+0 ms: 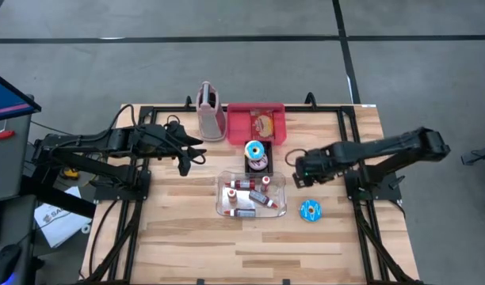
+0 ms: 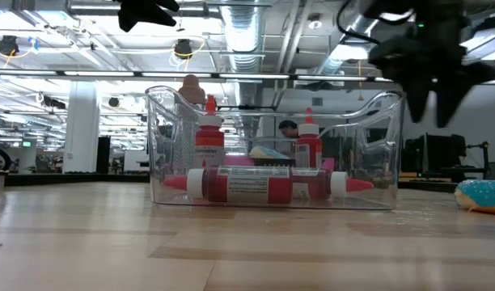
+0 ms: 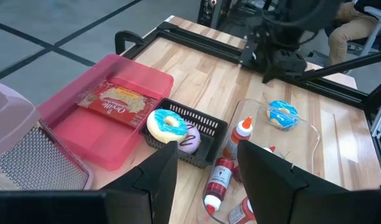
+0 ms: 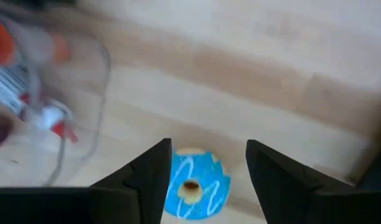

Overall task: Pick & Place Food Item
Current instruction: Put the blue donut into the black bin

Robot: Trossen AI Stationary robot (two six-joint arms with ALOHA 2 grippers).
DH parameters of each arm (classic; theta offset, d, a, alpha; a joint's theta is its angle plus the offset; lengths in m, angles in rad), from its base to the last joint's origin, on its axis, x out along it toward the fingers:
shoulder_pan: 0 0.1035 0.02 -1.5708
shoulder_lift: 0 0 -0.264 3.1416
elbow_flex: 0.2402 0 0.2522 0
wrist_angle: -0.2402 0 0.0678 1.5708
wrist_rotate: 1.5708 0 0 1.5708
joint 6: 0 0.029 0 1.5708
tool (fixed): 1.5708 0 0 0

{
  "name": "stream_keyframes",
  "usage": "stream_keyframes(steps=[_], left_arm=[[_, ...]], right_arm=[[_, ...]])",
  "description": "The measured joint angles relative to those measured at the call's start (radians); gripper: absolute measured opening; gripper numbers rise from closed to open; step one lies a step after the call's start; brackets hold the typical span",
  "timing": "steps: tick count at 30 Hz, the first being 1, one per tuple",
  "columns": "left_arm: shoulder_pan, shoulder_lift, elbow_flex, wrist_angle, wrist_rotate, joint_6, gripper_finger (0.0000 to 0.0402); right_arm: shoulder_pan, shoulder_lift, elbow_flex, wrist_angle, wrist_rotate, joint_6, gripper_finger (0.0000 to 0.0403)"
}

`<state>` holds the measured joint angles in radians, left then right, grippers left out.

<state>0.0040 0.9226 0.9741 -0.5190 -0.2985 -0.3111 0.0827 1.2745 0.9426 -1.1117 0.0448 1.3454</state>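
Observation:
A blue-iced donut [image 1: 311, 210] lies flat on the wooden table, right of the clear bin; it also shows in the right wrist view [image 4: 193, 185] and the low view [image 2: 484, 195]. My right gripper [image 1: 299, 171] is open and hangs above the table, beyond the donut's far side; in the right wrist view [image 4: 206, 177] the donut shows between its fingers, farther off. My left gripper [image 1: 192, 155] is open and empty, raised left of the black basket [image 1: 257, 161]. The basket holds a second blue-iced donut [image 3: 166, 124] and a pale purple one [image 3: 190, 139].
A clear bin [image 1: 251, 196] of red sauce bottles stands at the table's middle. A pink tray [image 1: 257, 124] with a food packet and a pink grater [image 1: 211, 111] stand at the far edge. Bare wood lies toward the near edge.

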Motion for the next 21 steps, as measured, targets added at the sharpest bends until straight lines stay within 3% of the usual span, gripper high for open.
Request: stream_keyframes(steps=[7, 15, 21], left_arm=[[0.0, 0.0, 0.0, 0.001, 0.001, -0.001, 0.0164], [-0.003, 0.0, 0.0, 0.005, 0.019, -0.007, 0.0164], [-0.003, 0.0, 0.0, 0.005, 0.043, -0.011, 0.0164]], right_arm=[[0.152, 0.048, -0.046, 0.062, -0.059, 0.144, 0.0193], [0.287, 0.132, -0.046, 0.08, -0.108, 0.161, 0.0234], [0.338, 0.155, -0.054, 0.058, -0.086, 0.2, 0.025]])
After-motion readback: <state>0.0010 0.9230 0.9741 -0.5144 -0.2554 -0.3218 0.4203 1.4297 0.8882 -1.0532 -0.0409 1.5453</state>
